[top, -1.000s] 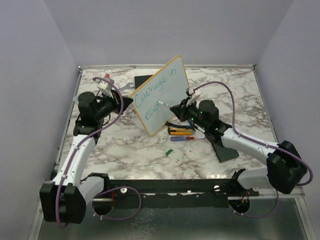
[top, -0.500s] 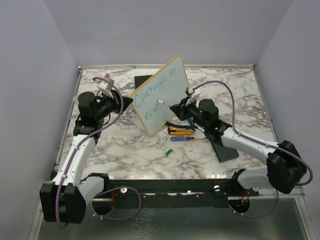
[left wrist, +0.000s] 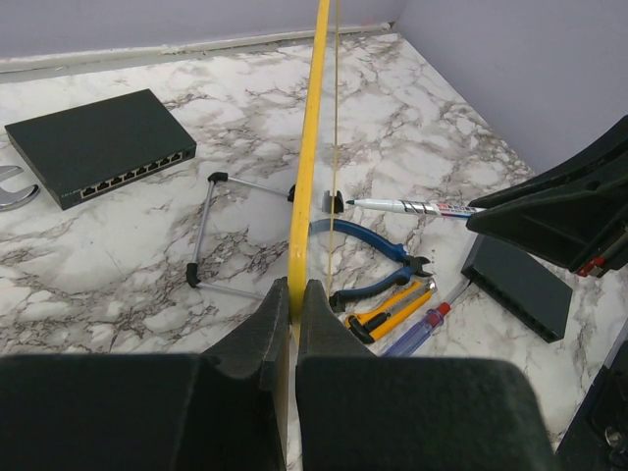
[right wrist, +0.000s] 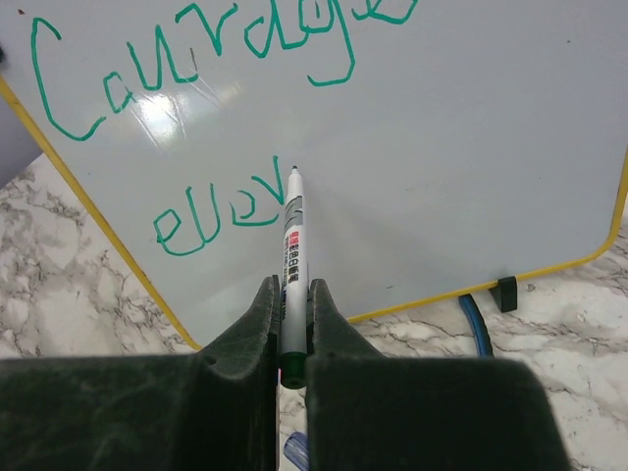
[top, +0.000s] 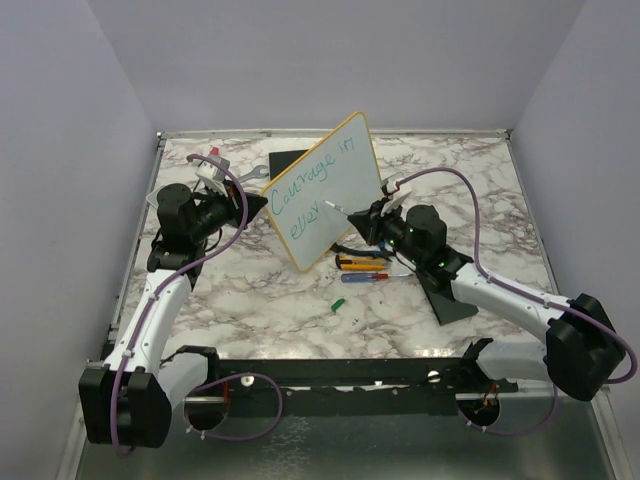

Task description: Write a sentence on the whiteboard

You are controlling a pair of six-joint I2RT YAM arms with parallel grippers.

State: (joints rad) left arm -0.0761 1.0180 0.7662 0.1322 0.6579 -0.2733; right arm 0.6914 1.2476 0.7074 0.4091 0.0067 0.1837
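The whiteboard (top: 330, 185) stands tilted on edge, and my left gripper (top: 255, 203) is shut on its yellow rim (left wrist: 309, 167); in the left wrist view the fingertips (left wrist: 294, 289) pinch that rim. The sentence (right wrist: 196, 49) in teal reads "Courage in", with a partial second line (right wrist: 211, 221) of "ever". My right gripper (right wrist: 291, 285) is shut on a white marker (right wrist: 291, 245). The marker's tip sits just right of the last letter. I cannot tell whether it touches the board. From above, the right gripper (top: 372, 222) is at the board's right.
Blue pliers (left wrist: 373, 255), a yellow utility knife (left wrist: 392, 309) and a screwdriver (left wrist: 422, 329) lie below the board. A green cap (top: 338, 303) lies nearer the front. A black network switch (left wrist: 98, 147) and a wire stand (left wrist: 211, 231) are behind; a black box (left wrist: 515, 289) is right.
My right gripper has drawn back a little to the right with the marker, its tip shifting up and right along the second line. The left gripper and board have not moved.
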